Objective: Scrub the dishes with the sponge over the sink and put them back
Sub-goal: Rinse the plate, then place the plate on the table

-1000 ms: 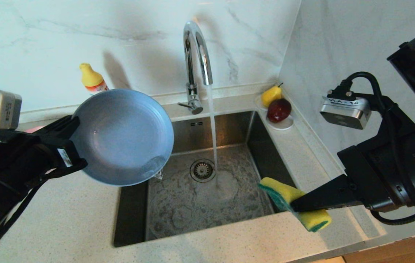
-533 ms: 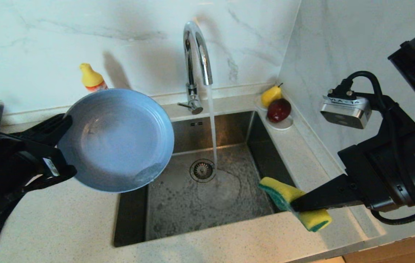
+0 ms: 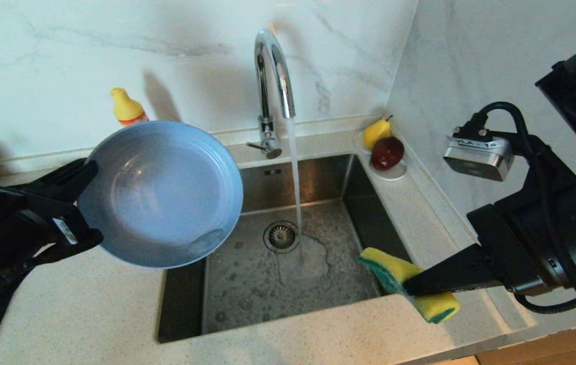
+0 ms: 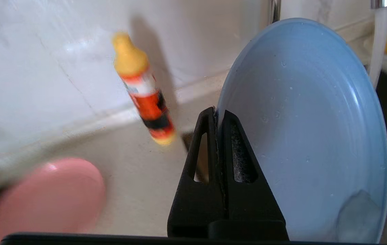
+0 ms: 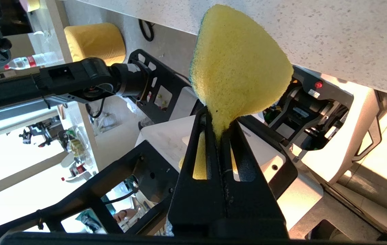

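Note:
My left gripper (image 3: 84, 202) is shut on the left rim of the light blue plate (image 3: 161, 192), holding it tilted above the sink's left edge and the counter beside it. In the left wrist view the jaws (image 4: 216, 114) pinch the plate (image 4: 312, 136), with a little water pooled at its low edge. The pink plate (image 4: 43, 197) lies on the counter under that arm. My right gripper (image 3: 410, 285) is shut on the yellow sponge (image 3: 409, 284) with its green layer, at the sink's front right corner; the sponge (image 5: 237, 64) is squeezed between the fingers (image 5: 219, 126). The sink (image 3: 247, 294) is wet.
Water runs from the chrome tap (image 3: 272, 76) onto the basin beside the drain (image 3: 281, 236). A yellow-capped bottle (image 3: 126, 107) stands at the back wall. A pear (image 3: 376, 133) and a red apple (image 3: 387, 152) sit on a white saucer (image 3: 394, 174) at the back right. Speckled counter (image 3: 90, 314) surrounds the sink.
My left gripper has carried the blue plate a little to the left, away from the water stream. The right arm and the sponge have not moved.

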You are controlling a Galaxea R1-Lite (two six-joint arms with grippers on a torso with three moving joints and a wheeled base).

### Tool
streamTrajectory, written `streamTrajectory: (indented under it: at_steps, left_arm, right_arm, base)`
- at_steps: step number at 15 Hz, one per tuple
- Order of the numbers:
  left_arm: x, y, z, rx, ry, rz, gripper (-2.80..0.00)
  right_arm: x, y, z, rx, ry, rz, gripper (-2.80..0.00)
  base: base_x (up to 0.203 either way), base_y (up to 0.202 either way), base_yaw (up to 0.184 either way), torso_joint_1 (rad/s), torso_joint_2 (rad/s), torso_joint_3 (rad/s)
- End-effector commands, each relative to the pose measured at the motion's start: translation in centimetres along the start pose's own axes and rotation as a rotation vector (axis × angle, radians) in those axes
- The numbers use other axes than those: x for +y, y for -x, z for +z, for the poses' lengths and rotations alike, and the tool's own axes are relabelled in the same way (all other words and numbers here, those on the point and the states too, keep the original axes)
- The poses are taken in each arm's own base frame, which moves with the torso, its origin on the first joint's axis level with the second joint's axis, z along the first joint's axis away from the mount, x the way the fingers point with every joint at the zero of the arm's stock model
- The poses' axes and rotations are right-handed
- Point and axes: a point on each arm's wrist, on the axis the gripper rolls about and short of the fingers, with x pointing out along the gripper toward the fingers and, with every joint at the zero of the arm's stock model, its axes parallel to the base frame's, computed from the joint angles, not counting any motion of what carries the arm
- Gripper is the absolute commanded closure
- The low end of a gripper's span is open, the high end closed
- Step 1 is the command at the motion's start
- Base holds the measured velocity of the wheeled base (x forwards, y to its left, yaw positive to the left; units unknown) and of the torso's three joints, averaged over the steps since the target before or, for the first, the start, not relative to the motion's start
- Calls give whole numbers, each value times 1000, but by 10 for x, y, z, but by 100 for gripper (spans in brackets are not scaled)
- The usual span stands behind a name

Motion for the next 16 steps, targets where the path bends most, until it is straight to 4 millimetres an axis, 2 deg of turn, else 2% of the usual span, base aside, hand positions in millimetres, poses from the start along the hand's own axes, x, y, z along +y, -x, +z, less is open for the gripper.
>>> streamTrajectory:
  at_steps: [1,3,7,10,12,16]
  left_arm:
    - [-1,-1,-7,99,80,-11,0]
    - [2,5,-11,256,123,-16,0]
    - [16,19,-1,566,293,51,0]
    - [34,23,1,593,395,190,0]
    - [38,25,-8,630,438,188,0]
    - [55,13,-24,680,539,242,0]
  right_arm:
    - [0,1,-1,3,-3,-1,0]
    - [-2,1,-4,10,-6,-6,0]
    - [-3,1,-5,12,-10,-10,0]
    - [-3,0,-5,14,-11,-11,0]
    - [-4,-2,-4,18,-13,-14,0]
    - [-7,-7,-4,31,-19,-24,0]
  base:
    - [0,0,0,0,0,0]
    - [0,0,0,0,0,0]
    - [0,0,0,0,0,0]
    - [0,0,0,0,0,0]
    - [0,0,0,0,0,0]
    - [0,0,0,0,0,0]
